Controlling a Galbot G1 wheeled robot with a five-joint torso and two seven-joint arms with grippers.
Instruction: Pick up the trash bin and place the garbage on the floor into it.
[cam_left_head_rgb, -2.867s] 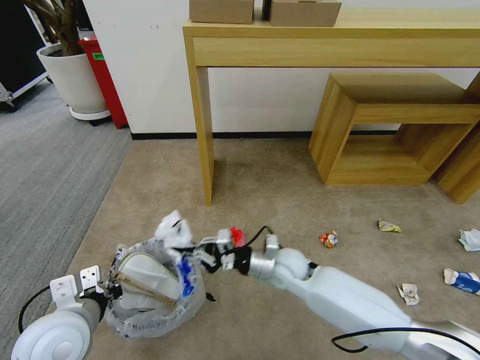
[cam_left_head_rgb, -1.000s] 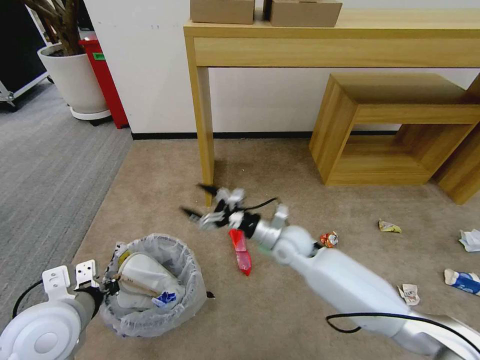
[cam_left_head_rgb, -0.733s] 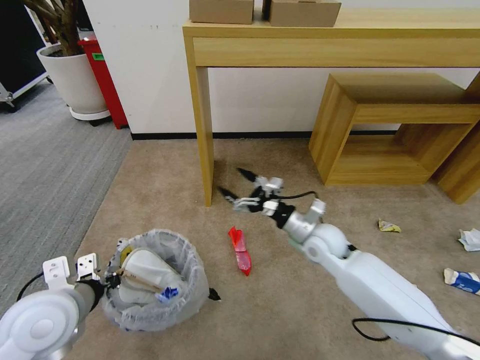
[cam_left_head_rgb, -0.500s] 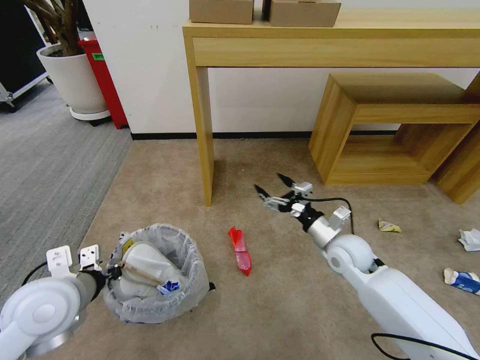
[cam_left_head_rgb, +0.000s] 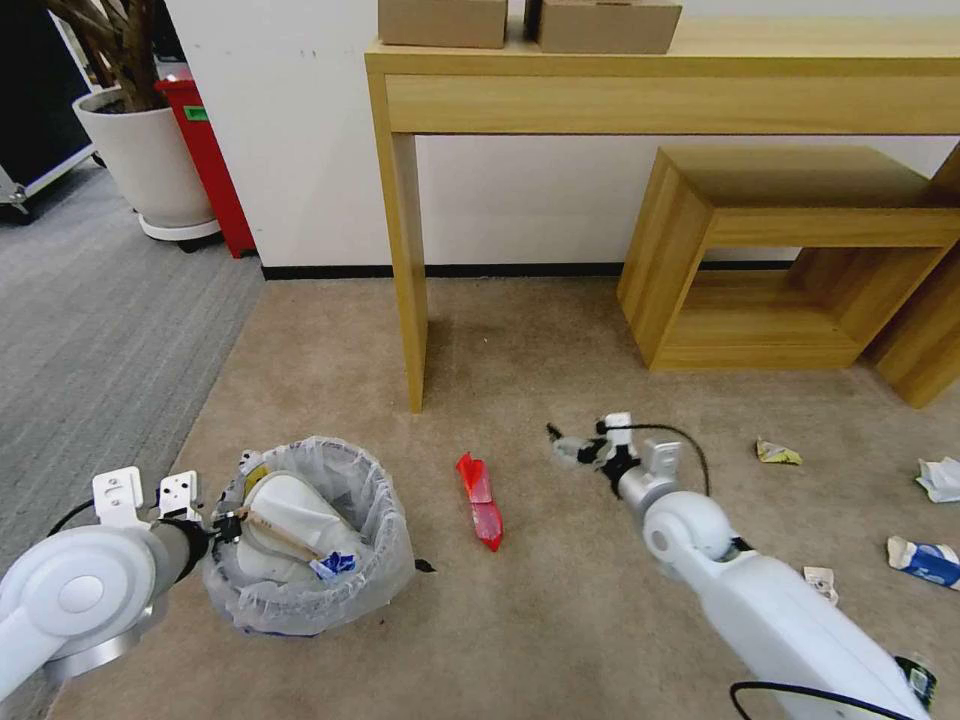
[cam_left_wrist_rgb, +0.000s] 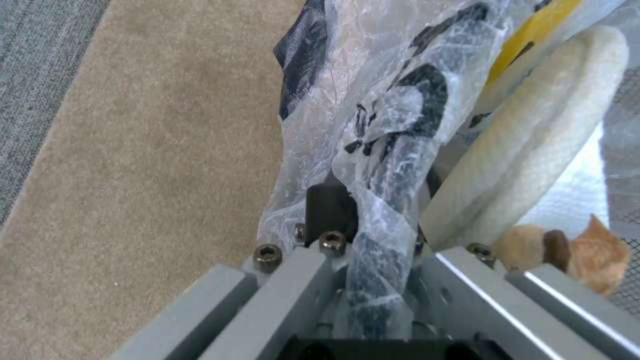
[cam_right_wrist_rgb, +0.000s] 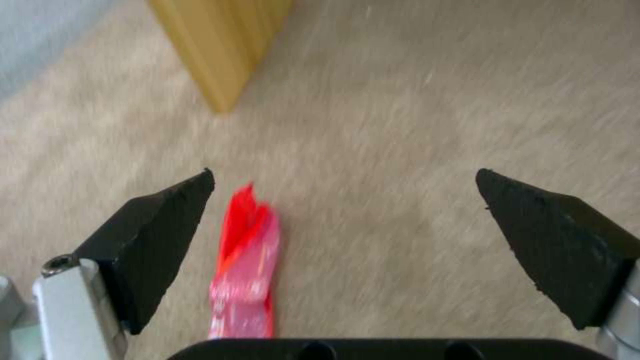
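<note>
The trash bin, lined with a crinkled clear bag, hangs tilted just over the floor. My left gripper is shut on its bagged rim. Inside lie a white slipper, a wooden stick and a blue-white scrap. The slipper also shows in the left wrist view. A red wrapper lies on the beige carpet right of the bin. My right gripper hovers low to the wrapper's right, open and holding nothing. In the right wrist view the wrapper lies near one finger of that gripper.
More garbage lies at the right: a yellow wrapper, crumpled white paper, a blue-white carton and a paper scrap. A wooden table leg stands behind the red wrapper. A low wooden shelf stands at the back right.
The blue-white scrap left my right gripper over the bin and now lies inside. The open right gripper swung right and sank toward the floor. The bin shifted slightly.
</note>
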